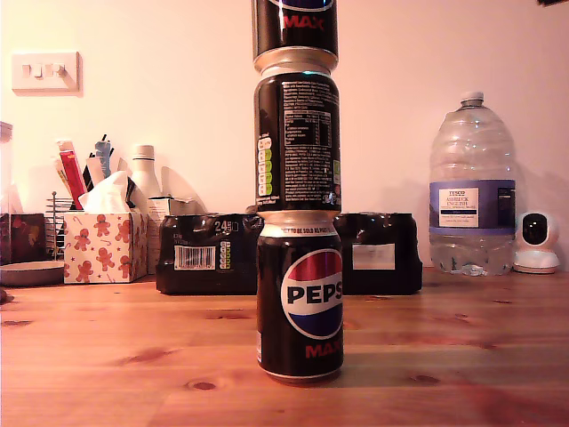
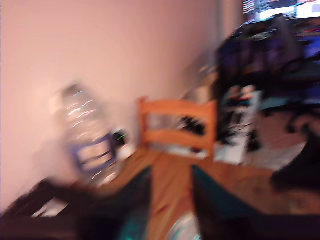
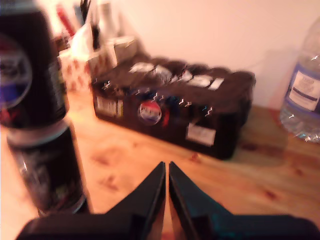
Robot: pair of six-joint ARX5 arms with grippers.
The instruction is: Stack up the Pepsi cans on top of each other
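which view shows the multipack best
The second wrist view: the whole multipack shows from above, though blurred. In the exterior view the cans hide its middle. In the first wrist view it cannot be made out.

Three Pepsi cans (image 1: 298,302) are standing stacked; behind them one multipack (image 1: 209,253), one water bottle (image 1: 472,191) and one tissue box (image 1: 105,245) are sitting.

The top Pepsi can (image 1: 295,27) runs off the exterior view's upper edge; the multipack (image 1: 206,253) sits partly hidden behind the stack.
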